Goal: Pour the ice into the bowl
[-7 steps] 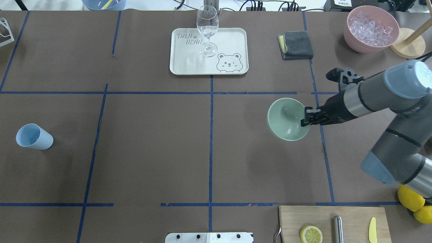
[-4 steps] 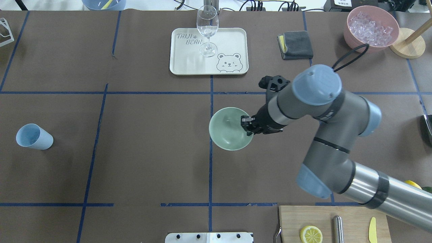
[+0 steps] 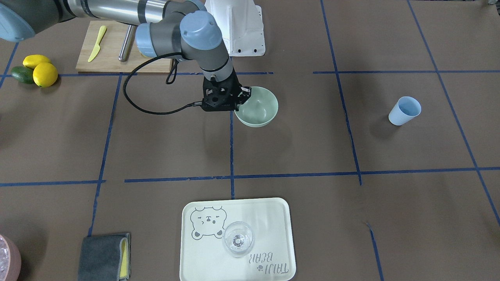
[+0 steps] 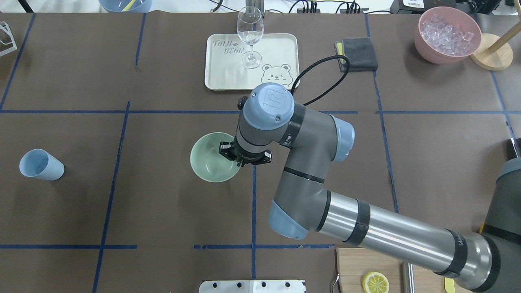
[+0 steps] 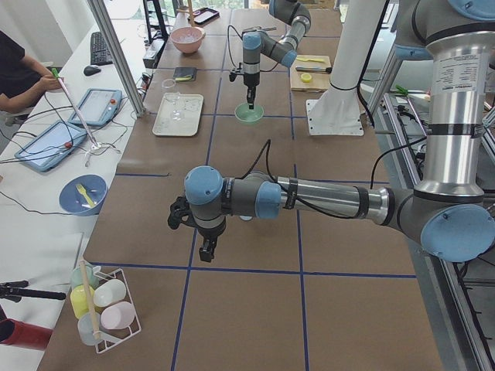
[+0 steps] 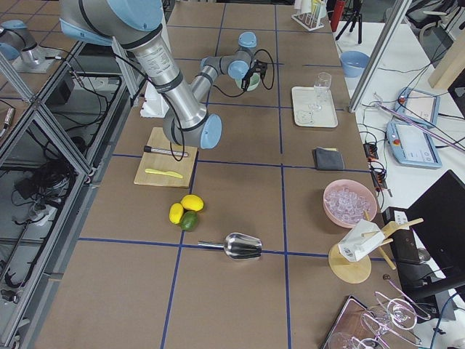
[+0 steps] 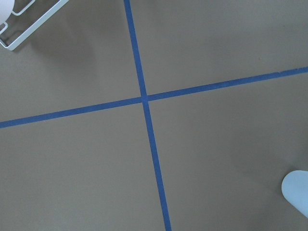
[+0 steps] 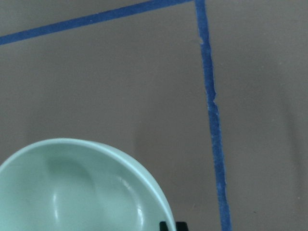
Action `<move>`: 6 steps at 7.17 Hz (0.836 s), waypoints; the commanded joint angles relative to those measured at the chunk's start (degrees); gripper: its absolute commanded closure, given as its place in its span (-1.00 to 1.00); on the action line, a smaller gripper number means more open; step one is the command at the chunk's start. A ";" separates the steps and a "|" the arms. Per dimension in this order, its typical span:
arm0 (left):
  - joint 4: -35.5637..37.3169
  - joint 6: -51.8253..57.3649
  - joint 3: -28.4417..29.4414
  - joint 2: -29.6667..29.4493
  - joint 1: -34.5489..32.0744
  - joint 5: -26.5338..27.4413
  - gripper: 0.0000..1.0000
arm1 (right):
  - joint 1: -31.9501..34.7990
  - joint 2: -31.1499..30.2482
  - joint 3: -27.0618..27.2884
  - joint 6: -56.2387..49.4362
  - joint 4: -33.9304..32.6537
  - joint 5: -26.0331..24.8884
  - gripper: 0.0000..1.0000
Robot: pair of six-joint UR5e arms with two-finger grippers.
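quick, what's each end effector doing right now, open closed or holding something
left end effector: cannot be told, it shows only in the side view
right end effector: closed on the rim of the bowl

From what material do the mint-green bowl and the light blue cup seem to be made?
The bowl: probably matte plastic or melamine; opaque, only soft highlights inside. The cup: likely plastic too; thin wall, even dull colour.
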 commanded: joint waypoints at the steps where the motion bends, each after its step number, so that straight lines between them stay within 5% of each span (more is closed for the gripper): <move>1: 0.00 -0.05 -0.06 -0.03 0.02 0.00 -1.00 | -0.51 1.34 -3.03 -0.44 0.09 -0.06 1.00; 6: 0.00 -0.05 0.02 -0.03 0.02 0.00 -1.00 | -0.52 2.57 -7.86 0.18 4.38 -0.76 1.00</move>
